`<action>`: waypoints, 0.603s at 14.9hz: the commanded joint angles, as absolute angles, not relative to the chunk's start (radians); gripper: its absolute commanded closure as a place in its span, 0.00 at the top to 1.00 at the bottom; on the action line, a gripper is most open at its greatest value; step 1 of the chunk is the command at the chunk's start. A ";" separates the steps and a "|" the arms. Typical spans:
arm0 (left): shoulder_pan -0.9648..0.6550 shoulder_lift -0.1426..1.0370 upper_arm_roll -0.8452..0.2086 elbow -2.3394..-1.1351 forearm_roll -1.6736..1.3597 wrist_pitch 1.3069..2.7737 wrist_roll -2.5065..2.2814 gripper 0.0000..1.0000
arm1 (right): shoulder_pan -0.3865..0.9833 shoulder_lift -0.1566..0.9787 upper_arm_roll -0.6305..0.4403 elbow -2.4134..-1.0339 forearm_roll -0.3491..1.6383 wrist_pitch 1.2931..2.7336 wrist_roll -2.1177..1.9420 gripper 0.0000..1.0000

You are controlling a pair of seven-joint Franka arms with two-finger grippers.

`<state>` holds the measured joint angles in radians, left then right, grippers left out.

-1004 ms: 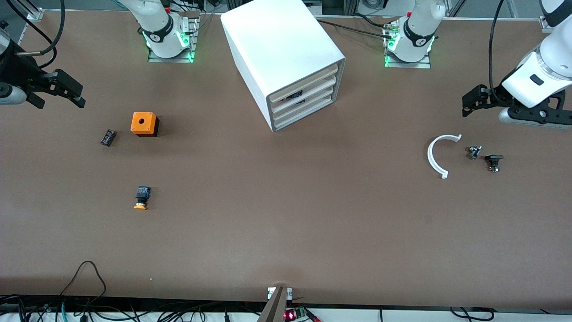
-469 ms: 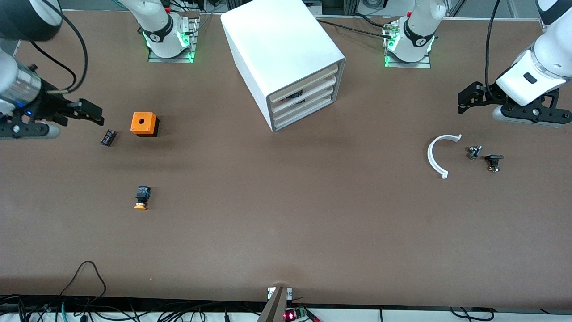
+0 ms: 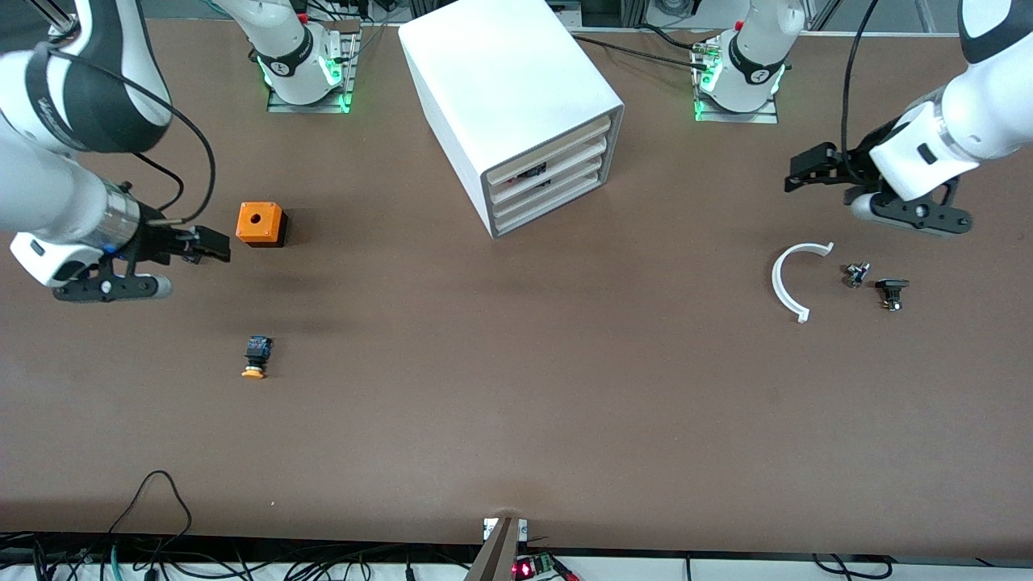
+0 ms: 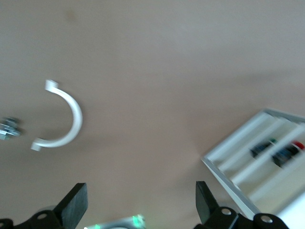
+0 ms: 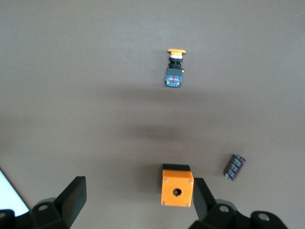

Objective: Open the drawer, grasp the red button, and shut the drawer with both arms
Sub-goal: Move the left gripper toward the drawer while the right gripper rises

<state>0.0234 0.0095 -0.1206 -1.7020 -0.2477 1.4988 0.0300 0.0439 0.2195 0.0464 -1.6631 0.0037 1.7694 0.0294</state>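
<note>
Right gripper: in the air over the table at the right arm's end, just beside the orange cube; jaws spread wide in the right wrist view, nothing between them.
Orange cube: on the table, round hole facing up.
Orange-capped button: lying on its side, nearer the front camera than the cube.
Black cylinder: near the cube, seen in the right wrist view only.
Cabinet: mid-table between the arm bases, drawers all pushed in.
Drawer: shut.
Red-capped button: inside the cabinet, visible behind the drawer fronts.
White arc: flat on the table at the left arm's end.
Two small dark parts: beside the arc.
Left gripper: in the air over bare table between cabinet and arc; jaws wide apart, holding nothing.
</note>
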 commanded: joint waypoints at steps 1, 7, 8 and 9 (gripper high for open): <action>0.023 0.063 -0.129 -1.677 -0.398 1.346 0.060 1.00 | 0.061 0.282 0.045 -1.641 0.056 1.815 0.052 0.99; 0.035 0.222 -0.153 -1.753 -0.752 1.319 0.226 1.00 | 0.115 0.296 0.046 -1.635 0.083 1.839 0.240 0.99; 0.038 0.222 -0.153 -1.822 -0.800 1.375 0.336 1.00 | 0.124 0.296 0.046 -1.634 0.083 1.841 0.248 0.99; 0.043 0.212 -0.155 -1.901 -0.845 1.434 0.438 1.00 | 0.133 0.296 0.045 -1.634 0.084 1.845 0.261 0.99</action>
